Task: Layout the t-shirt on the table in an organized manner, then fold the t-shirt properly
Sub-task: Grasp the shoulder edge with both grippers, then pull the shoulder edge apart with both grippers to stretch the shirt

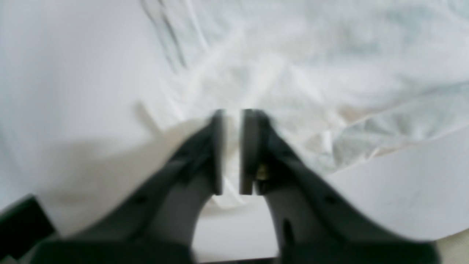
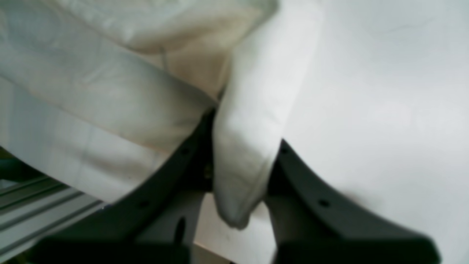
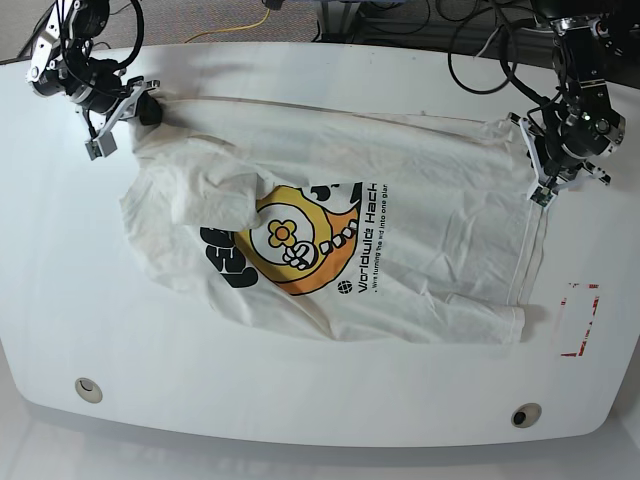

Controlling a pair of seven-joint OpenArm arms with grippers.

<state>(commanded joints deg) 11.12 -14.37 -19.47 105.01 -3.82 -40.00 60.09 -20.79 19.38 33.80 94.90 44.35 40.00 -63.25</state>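
Graphic t-shirt [image 3: 420, 230] lying rumpled across the white desk [image 3: 300, 400]
Right claw [image 2: 242, 165] grips its fabric; left claw [image 1: 232, 183] hovers over the cloth, tips slightly parted, nothing between them.

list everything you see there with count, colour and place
t-shirt: one, white with yellow-orange cartoon and black lettering, spread unevenly across the table
table: one, white, under the shirt
round holes: two, dark, near-side corners of the table
rectangle mark: one, red, table's right side in the base view
cables: several, mostly black, one orange, far edge
left claw: one, black, at the shirt's far corner
right claw: one, black, gripping the opposite far corner
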